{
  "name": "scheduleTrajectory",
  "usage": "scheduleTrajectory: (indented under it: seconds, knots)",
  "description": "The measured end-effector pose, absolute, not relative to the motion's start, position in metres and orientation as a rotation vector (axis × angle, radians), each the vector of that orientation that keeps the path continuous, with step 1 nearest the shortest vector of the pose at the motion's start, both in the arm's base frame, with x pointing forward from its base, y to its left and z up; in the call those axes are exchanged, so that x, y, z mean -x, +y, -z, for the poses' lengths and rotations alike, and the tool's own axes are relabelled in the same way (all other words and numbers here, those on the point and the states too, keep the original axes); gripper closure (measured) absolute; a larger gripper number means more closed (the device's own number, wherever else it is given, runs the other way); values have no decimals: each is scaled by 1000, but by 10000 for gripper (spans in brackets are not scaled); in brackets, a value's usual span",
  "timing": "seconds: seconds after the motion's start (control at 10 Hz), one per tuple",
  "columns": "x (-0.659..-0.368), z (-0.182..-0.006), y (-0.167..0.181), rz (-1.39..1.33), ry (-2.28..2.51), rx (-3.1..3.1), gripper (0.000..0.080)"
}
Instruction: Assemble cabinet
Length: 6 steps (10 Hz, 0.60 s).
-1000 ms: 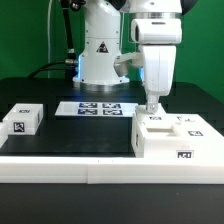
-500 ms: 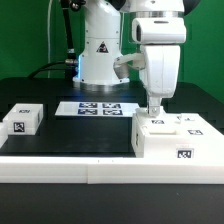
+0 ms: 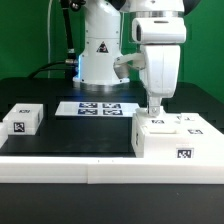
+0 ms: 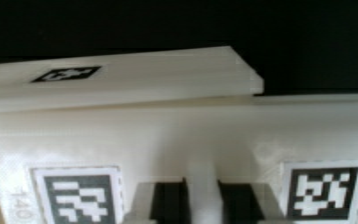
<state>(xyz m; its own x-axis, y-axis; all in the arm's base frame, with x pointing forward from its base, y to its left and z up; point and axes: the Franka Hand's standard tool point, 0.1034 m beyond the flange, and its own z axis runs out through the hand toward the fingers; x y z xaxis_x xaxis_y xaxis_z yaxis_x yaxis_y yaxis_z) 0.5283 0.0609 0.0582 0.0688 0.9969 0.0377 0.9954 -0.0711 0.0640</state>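
The cabinet [image 3: 160,146] is a white boxy case with marker tags, on the black table at the exterior view's right front. My gripper [image 3: 153,110] points straight down onto its top near the left corner. In the wrist view my gripper [image 4: 202,200] has its two dark fingers [image 4: 165,202] close together with a narrow white strip of the cabinet [image 4: 202,160] between them, flanked by two tags. A white tagged slab [image 4: 140,85] lies just beyond. A small white tagged block [image 3: 22,120] sits at the exterior view's left, far from the gripper.
The marker board [image 3: 98,108] lies flat at the middle back, in front of the robot base [image 3: 98,55]. A long white border rail [image 3: 70,170] runs across the table, touching the cabinet's front.
The gripper has shifted very slightly toward the exterior view's right over the cabinet top; for the last half second nothing has visibly moved.
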Motion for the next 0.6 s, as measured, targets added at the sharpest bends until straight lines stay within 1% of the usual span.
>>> scheduleTrajectory:
  seconds: [0.3,0.6]
  knots:
    - [-528,-58,61,-111,2126,-2281,728]
    - [-538,-60,57,-115,2192,-2207,728]
